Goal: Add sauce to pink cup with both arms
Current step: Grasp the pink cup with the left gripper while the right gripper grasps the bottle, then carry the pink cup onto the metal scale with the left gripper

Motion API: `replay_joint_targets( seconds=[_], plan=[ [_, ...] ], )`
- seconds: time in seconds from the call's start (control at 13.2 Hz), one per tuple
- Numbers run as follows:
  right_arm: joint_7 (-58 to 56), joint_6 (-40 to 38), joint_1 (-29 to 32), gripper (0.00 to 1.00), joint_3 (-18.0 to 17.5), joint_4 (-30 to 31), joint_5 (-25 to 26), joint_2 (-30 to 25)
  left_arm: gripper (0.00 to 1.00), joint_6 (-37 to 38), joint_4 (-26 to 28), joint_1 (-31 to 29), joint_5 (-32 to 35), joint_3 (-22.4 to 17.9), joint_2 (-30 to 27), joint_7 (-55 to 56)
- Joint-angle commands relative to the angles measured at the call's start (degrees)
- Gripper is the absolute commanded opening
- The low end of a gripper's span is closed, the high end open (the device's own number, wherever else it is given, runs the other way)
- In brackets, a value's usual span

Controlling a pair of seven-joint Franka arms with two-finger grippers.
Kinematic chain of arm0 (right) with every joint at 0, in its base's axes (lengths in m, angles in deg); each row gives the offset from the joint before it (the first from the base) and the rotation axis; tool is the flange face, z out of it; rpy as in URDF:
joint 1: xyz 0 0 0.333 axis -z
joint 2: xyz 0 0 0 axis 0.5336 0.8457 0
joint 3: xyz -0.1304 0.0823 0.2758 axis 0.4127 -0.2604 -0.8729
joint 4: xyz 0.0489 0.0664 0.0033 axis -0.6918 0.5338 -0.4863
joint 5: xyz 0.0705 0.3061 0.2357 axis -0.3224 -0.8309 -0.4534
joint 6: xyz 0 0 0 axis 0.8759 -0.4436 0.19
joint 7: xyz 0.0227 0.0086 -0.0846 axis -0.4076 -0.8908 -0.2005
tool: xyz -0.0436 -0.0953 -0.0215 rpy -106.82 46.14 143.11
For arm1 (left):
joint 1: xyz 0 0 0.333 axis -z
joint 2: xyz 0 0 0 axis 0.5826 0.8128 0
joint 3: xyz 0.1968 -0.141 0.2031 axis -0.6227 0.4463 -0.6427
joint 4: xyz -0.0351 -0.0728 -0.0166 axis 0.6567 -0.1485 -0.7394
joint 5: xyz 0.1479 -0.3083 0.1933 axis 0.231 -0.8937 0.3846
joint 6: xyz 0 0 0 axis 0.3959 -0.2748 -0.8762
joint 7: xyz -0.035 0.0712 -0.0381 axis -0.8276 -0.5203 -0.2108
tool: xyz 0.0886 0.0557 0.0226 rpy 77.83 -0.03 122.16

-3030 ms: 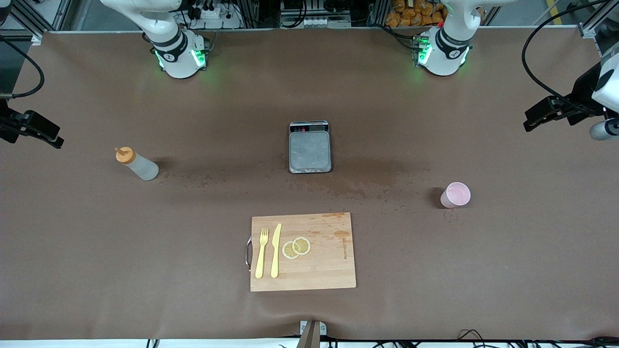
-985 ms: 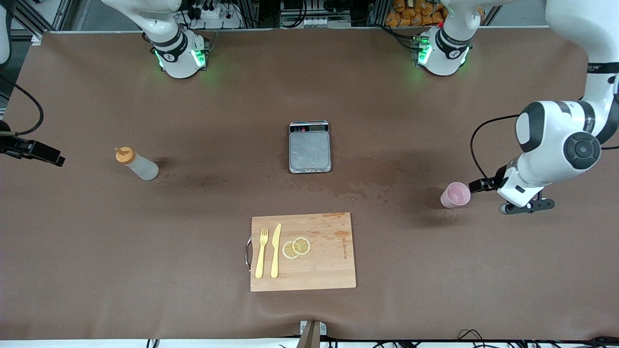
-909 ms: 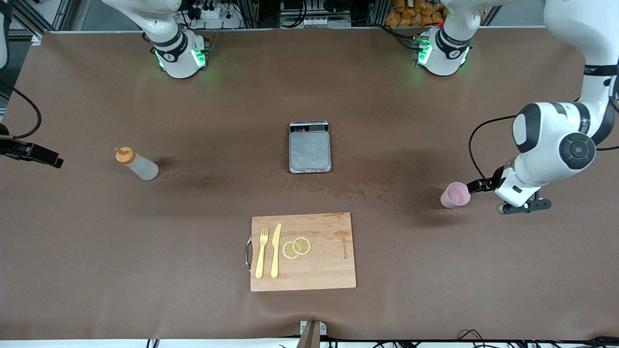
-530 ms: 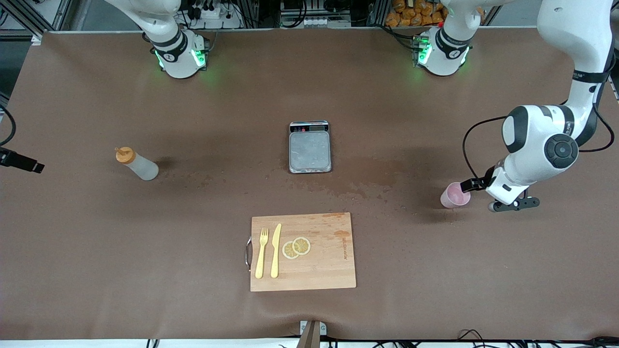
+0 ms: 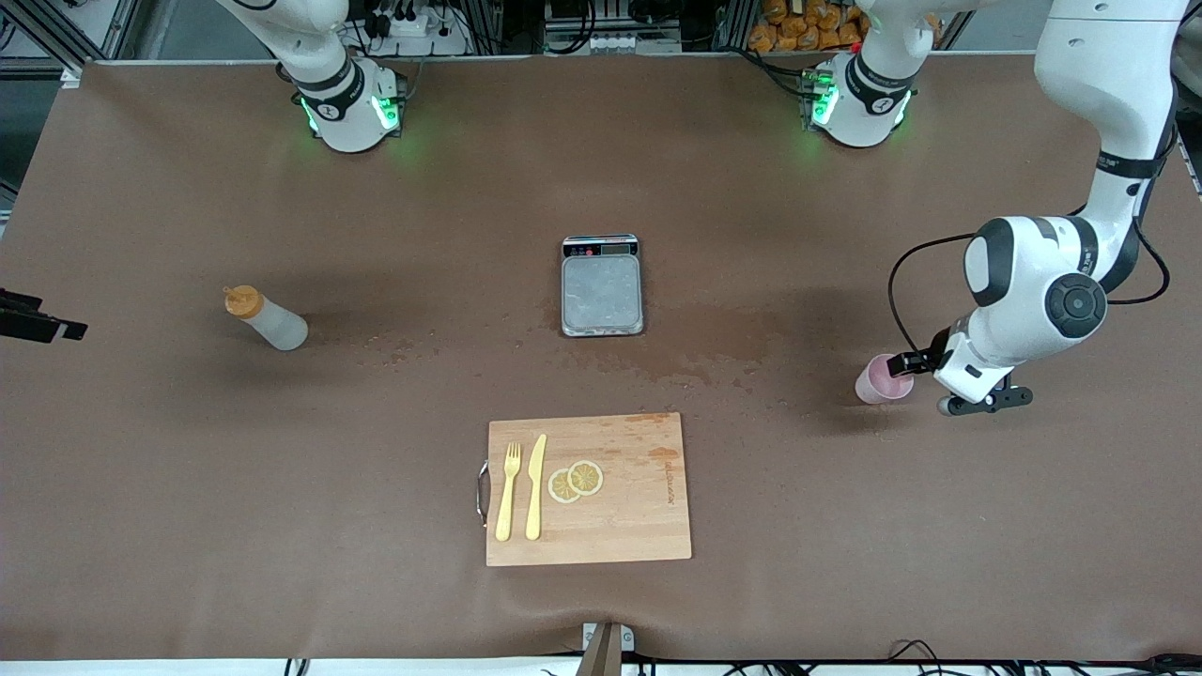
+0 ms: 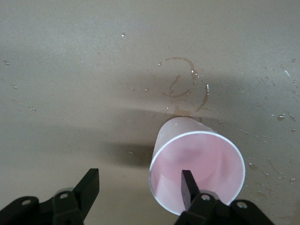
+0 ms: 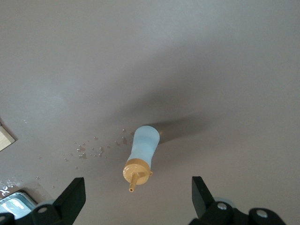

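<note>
Here the left pincer (image 6: 139, 187) straddles the pink cup's (image 6: 197, 164) rim.

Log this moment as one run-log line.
left gripper: one finger inside pink cup, open | right gripper: open, away from sauce bottle

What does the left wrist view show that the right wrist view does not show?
Only the left wrist view shows the small pale pink plastic cup, with one finger of the left pincer inside its rim and the other outside it. Only the right wrist view shows the translucent whitish squeeze bottle with an orange nozzle cap, standing away from the open fingers of the right pincer, which hangs high off to its side. Both show the brown table with small wet spots.
</note>
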Motion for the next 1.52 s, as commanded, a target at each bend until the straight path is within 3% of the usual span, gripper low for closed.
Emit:
replay_joint_targets(
  seconds=[0.0, 0.23, 0.38, 0.61, 0.91, 1.44],
  plan=[
    [5.37, -2.24, 1.74, 1.0, -0.86, -0.75, -1.17, 0.73, 0.61, -0.78, -0.03, -0.21, -2.07, 0.34, 0.55, 0.73],
    [8.45, -2.6, 6.04, 1.0, -0.86, -0.75, -4.58, 5.2, 0.23, -0.78, -0.03, -0.04, -3.13, 0.43, 0.99, 0.73],
    [11.08, -3.12, 8.69, 1.0, -0.86, -0.75, -6.97, 7.4, 0.03, -0.78, -0.03, -0.12, -3.13, 0.43, 0.99, 0.73],
    [16.78, -5.67, 8.78, 1.0, -0.94, -0.75, -8.72, 10.74, 0.0, -0.6, -0.03, -0.03, -3.05, 0.43, 0.81, 0.64],
    [18.12, -7.61, 12.12, 1.0, -0.86, -0.83, -18.73, 18.47, 0.0, 2.37, -0.03, -0.13, -3.05, 0.69, -1.72, -0.33],
    [26.03, -8.13, 9.05, 1.0, -0.94, -0.66, -19.63, 24.98, 0.0, 6.08, 0.24, -0.12, -6.12, 12.97, -7.27, 5.36]
  ],
)
